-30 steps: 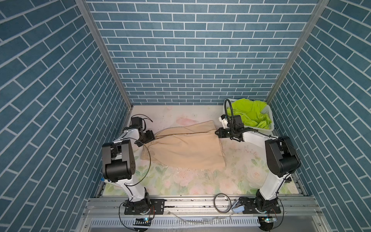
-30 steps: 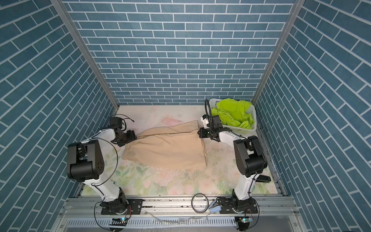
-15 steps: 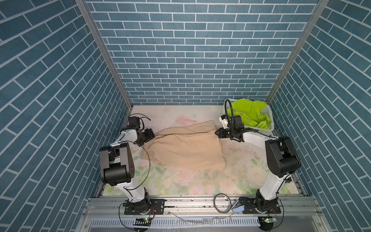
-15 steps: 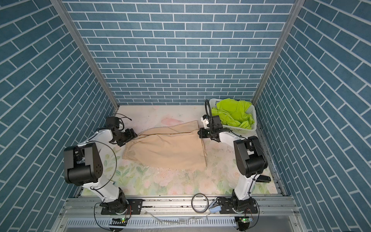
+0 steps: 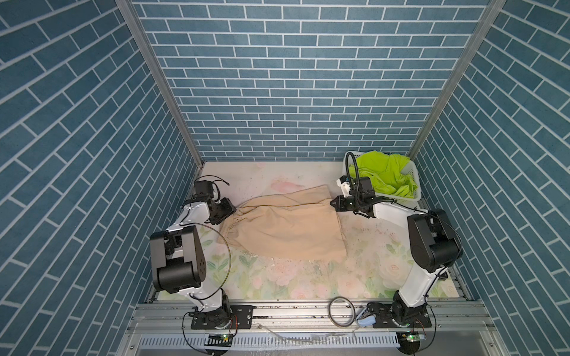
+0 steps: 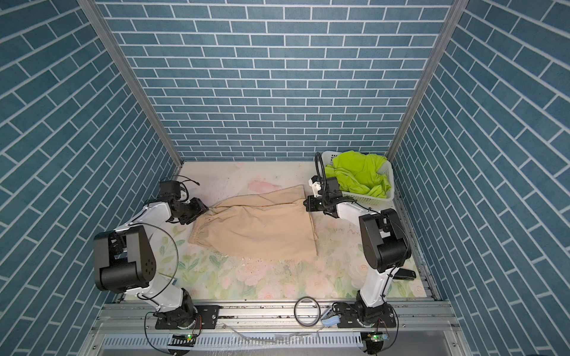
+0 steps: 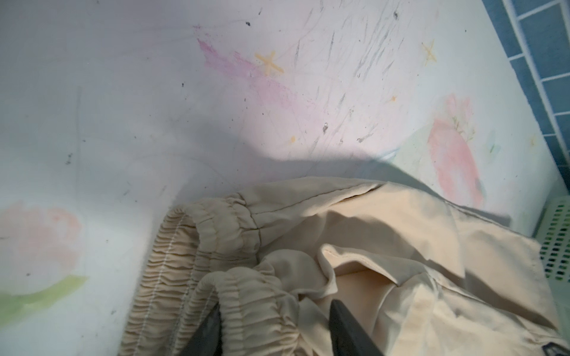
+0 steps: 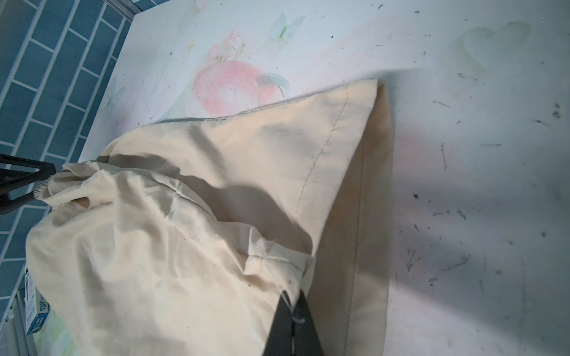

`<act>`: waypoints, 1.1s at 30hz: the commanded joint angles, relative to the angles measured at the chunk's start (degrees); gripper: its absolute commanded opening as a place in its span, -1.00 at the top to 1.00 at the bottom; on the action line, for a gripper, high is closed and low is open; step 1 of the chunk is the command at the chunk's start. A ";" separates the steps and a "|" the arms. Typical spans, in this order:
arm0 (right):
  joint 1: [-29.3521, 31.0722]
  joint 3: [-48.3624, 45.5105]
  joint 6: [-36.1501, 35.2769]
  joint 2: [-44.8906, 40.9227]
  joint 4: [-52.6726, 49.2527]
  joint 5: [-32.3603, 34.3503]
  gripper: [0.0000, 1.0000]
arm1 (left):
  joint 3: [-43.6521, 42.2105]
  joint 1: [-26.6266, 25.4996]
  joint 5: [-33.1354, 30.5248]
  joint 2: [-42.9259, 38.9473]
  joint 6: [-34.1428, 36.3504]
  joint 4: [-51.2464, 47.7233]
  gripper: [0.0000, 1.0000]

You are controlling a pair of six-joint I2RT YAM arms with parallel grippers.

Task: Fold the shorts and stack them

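The beige shorts [image 5: 283, 228] lie spread across the flowered mat [image 5: 293, 280] in mid-table, with the waistband [image 7: 197, 246] toward our left arm and the leg hems toward our right. The lime-green shorts [image 5: 385, 175] sit crumpled in the white basket [image 5: 401, 196] at the far right corner, not yet folded.

Our right gripper [image 8: 291, 308] is clamped tight on a small pinch of beige cloth at a seam near the hem. Our left gripper [image 7: 274, 326] has its jaws apart on either side of the gathered waistband, and we cannot tell whether they bite the elastic.

We judge the waistband end to be the weak point. The elastic is bunched and doubled there, so the jaws may catch only one layer. A lift would then open the shorts and skew the fold. The right pinch is narrow, and a hard pull between the arms could tug it free. Our right arm also works just beside the basket and could nudge it.
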 commanded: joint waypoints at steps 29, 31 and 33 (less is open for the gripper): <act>0.03 12.47 -5.83 -12.39 -17.43 6.66 1.00 | 0.96 1.79 -11.96 -8.45 5.61 -10.28 1.00; 0.01 13.35 -5.81 -12.04 -17.19 5.97 1.00 | 1.26 1.81 -11.48 -7.51 5.56 -9.47 1.00; 0.10 14.88 -6.00 -11.53 -17.97 5.47 1.00 | 1.56 1.80 -11.12 -6.78 5.60 -9.00 1.00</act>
